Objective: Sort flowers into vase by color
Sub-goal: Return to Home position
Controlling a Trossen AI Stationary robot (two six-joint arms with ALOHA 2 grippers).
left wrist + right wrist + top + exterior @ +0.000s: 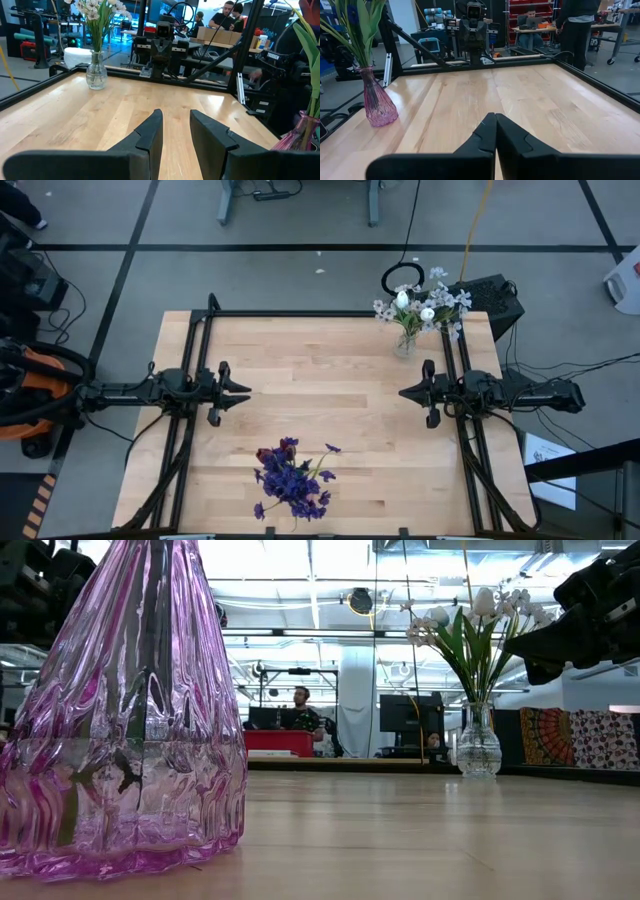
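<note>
Near edge of the worktop [330, 370], centre: pink glass vase [120, 740], upright, holding purple flowers [290, 480]. Mid-worktop, left side: left pincer [175, 113], fingers parted by a narrow gap, nothing held. Facing it from the right side: right pincer [495, 116], fingers pressed together, nothing held. Far right corner: clear glass vase [478, 748], upright, holding white flowers [425, 302].

The table [340, 395] has a light wood top with a black frame around it. 2 vases stand on it, well apart. A clear vase [405, 345] with white flowers [425, 302] is by the back right corner, and a pink vase [377, 107] with purple flowers [292, 480] is at the middle of the front edge.
</note>
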